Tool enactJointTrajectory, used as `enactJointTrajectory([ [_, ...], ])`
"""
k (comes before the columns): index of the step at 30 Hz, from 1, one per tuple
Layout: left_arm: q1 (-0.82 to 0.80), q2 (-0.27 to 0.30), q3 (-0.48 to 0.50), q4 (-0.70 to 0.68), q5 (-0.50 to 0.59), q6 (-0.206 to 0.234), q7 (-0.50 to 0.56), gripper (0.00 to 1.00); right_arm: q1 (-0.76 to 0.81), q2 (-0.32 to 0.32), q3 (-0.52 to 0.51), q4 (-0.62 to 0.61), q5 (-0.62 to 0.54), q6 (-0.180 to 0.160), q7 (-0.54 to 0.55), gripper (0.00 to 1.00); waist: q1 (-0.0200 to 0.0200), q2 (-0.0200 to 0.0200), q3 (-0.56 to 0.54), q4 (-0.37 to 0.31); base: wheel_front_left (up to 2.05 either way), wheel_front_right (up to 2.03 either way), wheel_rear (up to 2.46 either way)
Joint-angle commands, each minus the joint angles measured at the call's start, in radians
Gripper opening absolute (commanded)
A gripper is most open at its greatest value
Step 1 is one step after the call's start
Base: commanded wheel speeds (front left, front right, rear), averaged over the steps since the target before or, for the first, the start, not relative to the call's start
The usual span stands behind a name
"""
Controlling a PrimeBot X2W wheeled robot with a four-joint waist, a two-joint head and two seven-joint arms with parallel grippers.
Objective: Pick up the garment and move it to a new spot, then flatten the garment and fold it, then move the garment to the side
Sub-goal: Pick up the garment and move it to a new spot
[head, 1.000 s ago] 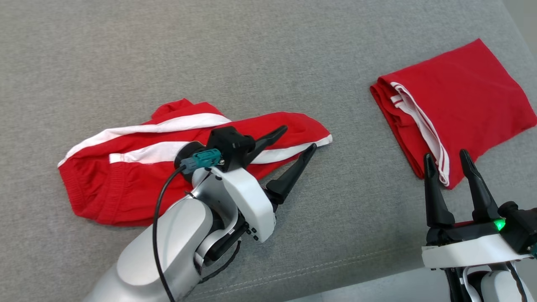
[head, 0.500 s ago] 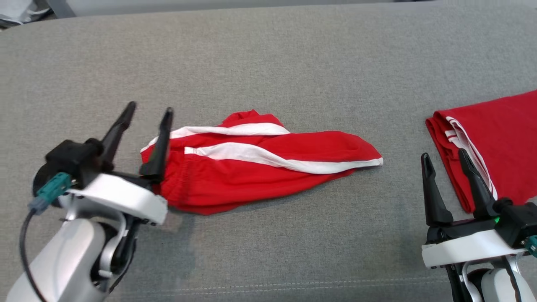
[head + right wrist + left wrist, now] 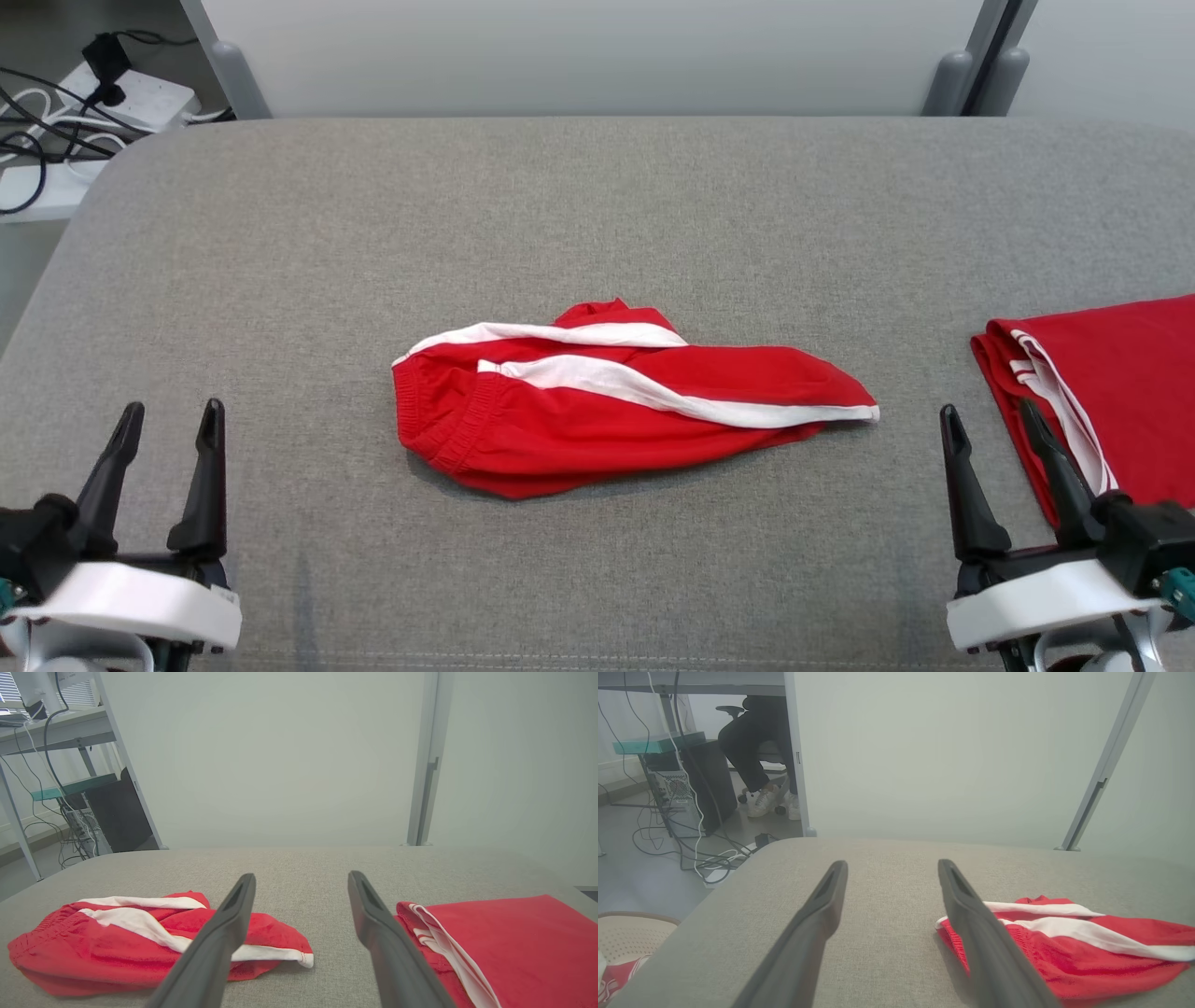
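Grey counter (image 3: 597,187) carries the garment (image 3: 597,420) crumpled at its centre, with a folded cloth (image 3: 1120,392) at the right edge. We note the left jaws, over the garment a second ago, now parked lower left, spread and empty; the right jaws stand spread likewise. We judge relocation complete; flattening follows.

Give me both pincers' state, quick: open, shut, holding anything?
Left pincer: open, holding nothing, away from the red shorts.
Right pincer: open, holding nothing.
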Motion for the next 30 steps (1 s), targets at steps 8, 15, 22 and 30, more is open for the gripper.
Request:
enactJointTrajectory([
  [8,0.094,-0.034,0.067,-0.047,0.101,-0.006,-0.013,1.00,0.077,-0.010,-0.001,-0.021,-0.005,-0.003,0.020,1.00,0.0000,0.0000,-0.084,0.014,0.00,0.00,0.00],
  [15,0.131,-0.063,0.045,-0.045,0.127,-0.010,-0.013,1.00,0.144,-0.010,-0.014,-0.045,0.008,-0.003,0.036,1.00,0.0000,0.0000,-0.123,0.006,0.00,0.00,0.00],
  [22,0.129,-0.064,0.038,-0.030,0.126,-0.007,-0.006,1.00,0.170,-0.010,0.001,-0.074,0.011,-0.003,0.048,1.00,0.0000,0.0000,-0.139,-0.010,0.00,0.00,0.00],
  [30,0.126,-0.061,0.039,-0.037,0.119,0.003,0.006,1.00,0.167,-0.010,0.005,-0.087,0.013,-0.003,0.055,1.00,0.0000,0.0000,-0.138,-0.018,0.00,0.00,0.00],
])
